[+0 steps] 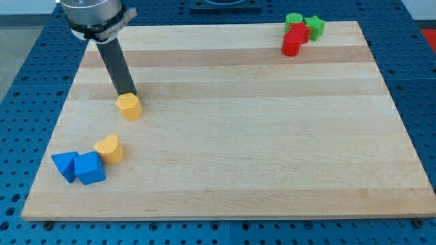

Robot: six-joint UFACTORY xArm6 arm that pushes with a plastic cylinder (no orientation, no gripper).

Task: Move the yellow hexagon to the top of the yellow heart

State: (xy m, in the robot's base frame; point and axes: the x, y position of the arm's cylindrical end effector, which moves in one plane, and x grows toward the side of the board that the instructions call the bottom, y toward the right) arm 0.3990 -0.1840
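The yellow hexagon [129,106] lies on the wooden board at the view's left. The yellow heart [110,148] lies below it, slightly to the left, with a gap between them. My tip [126,93] stands just above the hexagon, touching or almost touching its top edge.
Two blue blocks [80,167] sit against the heart's left side near the board's lower left corner. Two green blocks [305,24] and two red blocks [295,39] cluster at the top right. The board's left edge [60,116] is close to the hexagon.
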